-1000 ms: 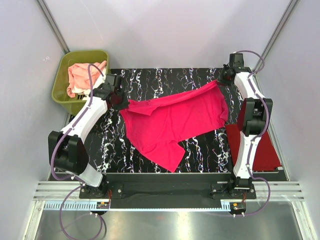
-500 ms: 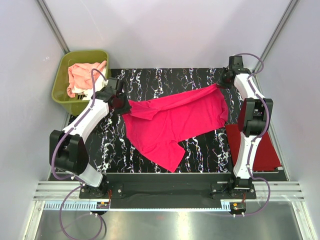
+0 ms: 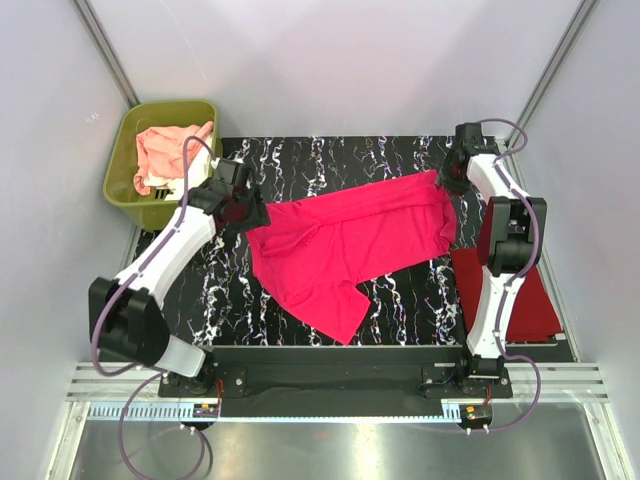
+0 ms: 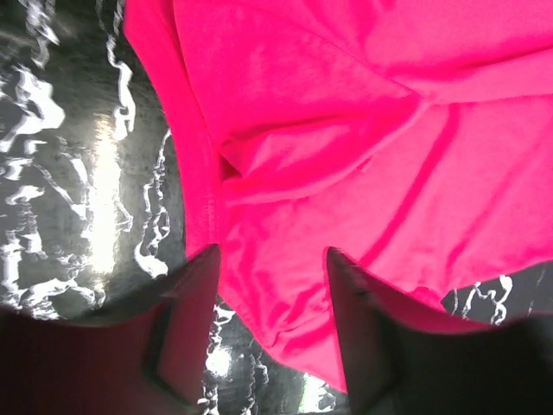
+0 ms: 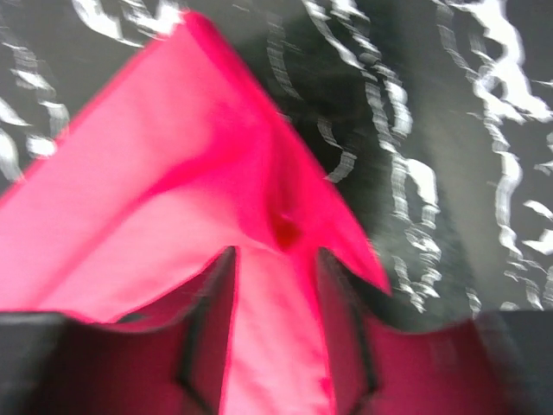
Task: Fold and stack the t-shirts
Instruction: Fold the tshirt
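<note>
The hot pink t-shirt (image 3: 350, 240) lies spread and creased across the black marbled table (image 3: 300, 160). My left gripper (image 3: 245, 212) hovers over its left edge. In the left wrist view the left gripper (image 4: 272, 294) is open, the shirt's hem (image 4: 285, 320) lying loose below the fingers (image 4: 186, 320). At the shirt's far right corner is my right gripper (image 3: 445, 180). The right wrist view shows that gripper (image 5: 275, 311) open too, with pink cloth (image 5: 173, 173) slack between its jaws. A darker red t-shirt (image 3: 525, 295) lies flat at the table's right edge.
An olive-green tub (image 3: 125, 135) stands off the table's back left corner, holding a peach-pink t-shirt (image 3: 165, 145) and some white cloth (image 3: 160, 182). White walls and metal posts close in the sides. The arm bases sit on the near rail.
Both grippers have opened and let go of the pink shirt's corners. The cloth has sunk onto the table, and the left gripper has shifted a little toward the near side.
</note>
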Motion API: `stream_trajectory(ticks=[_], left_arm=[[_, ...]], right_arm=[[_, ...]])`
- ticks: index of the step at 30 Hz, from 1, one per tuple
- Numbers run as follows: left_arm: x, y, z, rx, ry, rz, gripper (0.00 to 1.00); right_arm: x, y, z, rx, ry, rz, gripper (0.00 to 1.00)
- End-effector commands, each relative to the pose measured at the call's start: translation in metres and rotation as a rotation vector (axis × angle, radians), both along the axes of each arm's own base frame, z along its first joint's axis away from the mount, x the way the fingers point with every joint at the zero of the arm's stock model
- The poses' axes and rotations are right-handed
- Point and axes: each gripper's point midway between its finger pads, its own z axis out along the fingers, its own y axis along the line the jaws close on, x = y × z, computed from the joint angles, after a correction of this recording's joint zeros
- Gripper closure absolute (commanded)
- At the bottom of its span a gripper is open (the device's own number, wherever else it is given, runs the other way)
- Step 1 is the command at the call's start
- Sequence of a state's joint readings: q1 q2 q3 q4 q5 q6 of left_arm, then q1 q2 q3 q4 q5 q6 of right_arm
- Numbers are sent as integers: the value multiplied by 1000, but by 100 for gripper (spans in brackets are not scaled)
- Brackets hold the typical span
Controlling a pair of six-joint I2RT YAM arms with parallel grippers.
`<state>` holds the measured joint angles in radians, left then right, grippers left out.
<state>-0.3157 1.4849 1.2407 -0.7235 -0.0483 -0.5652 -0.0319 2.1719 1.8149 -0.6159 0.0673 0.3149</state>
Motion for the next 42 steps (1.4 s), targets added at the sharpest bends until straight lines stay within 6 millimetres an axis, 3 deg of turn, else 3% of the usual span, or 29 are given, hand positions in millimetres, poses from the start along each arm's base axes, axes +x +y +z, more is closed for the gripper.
stream_trajectory(ticks=[1, 5, 6, 8, 9, 10, 11, 13, 14, 15, 18, 24, 34, 40, 42], left_arm=[[13, 13, 67, 52, -209, 7, 33], [39, 17, 70, 83, -233, -8, 29], [48, 16, 54, 90, -187, -14, 29], [65, 19, 54, 101, -189, -19, 30], [74, 18, 49, 115, -192, -20, 31], [83, 22, 30, 152, -157, -12, 31], [91, 23, 29, 171, -156, -16, 31], [102, 30, 7, 228, -105, -3, 31], [109, 32, 9, 249, -115, -4, 31], [111, 34, 5, 263, -105, 0, 32], [118, 42, -12, 260, -65, 26, 38], [118, 55, -34, 272, -5, 53, 40], [121, 61, -68, 277, 78, 84, 40], [129, 59, -94, 278, 123, 80, 44], [129, 59, -105, 280, 149, 76, 48]], right_arm=[[-4, -30, 42, -163, -75, -54, 48], [17, -26, 40, -154, -128, -18, 37], [26, -23, 40, -153, -140, 11, 36], [39, -19, 39, -144, -162, 44, 31], [51, -13, 49, -123, -199, 83, 30], [57, -10, 39, -112, -191, 100, 29], [67, -4, 47, -93, -226, 129, 28], [76, 0, 35, -75, -219, 150, 28], [81, 2, 41, -69, -234, 158, 28], [83, 2, 32, -64, -218, 159, 28], [90, 9, 29, -43, -235, 197, 30], [92, 13, 10, -27, -213, 223, 38], [91, 7, -20, -52, -150, 219, 37], [95, 7, -15, -46, -162, 208, 43], [97, 7, -16, -47, -165, 208, 49]])
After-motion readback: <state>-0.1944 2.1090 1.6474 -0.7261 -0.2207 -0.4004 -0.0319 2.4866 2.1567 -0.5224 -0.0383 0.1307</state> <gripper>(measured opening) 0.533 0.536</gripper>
